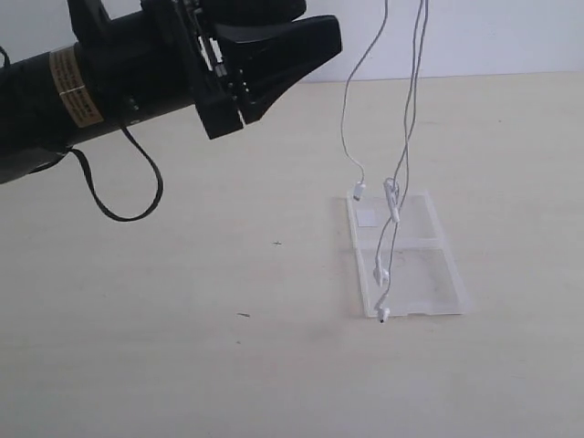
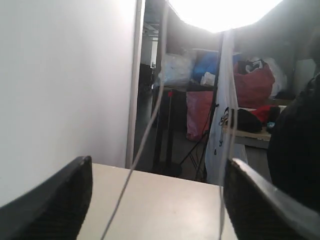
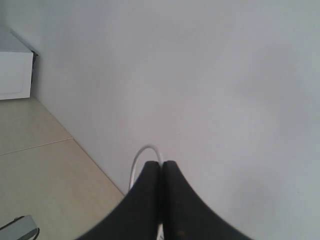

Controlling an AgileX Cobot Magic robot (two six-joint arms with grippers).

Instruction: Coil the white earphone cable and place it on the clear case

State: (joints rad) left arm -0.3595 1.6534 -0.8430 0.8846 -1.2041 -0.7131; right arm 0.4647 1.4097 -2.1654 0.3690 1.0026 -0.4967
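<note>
The white earphone cable (image 1: 393, 203) hangs vertical from the right tool's (image 3: 161, 170) pinch, over the clear case (image 1: 447, 274). The left tool (image 2: 159, 180), spread wide, seemingly brackets its strands.

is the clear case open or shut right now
open: the clear case lies flat on the table, its two halves spread side by side

Earphone cable (image 1: 393, 208): white along its whole length, buds and plug included.
Case (image 1: 429, 274): clear plastic, with one white square sticker (image 1: 367, 216).
Table (image 1: 182, 365): plain pale cream with a few small dark specks.
Left gripper (image 2: 157, 200): black.
Label (image 1: 73, 87) behind the left gripper: yellow with dark print.
Wire (image 1: 128, 196) looping under the left gripper: black.
Right gripper (image 3: 161, 200): black.
Wall (image 3: 225, 75): plain white.
</note>
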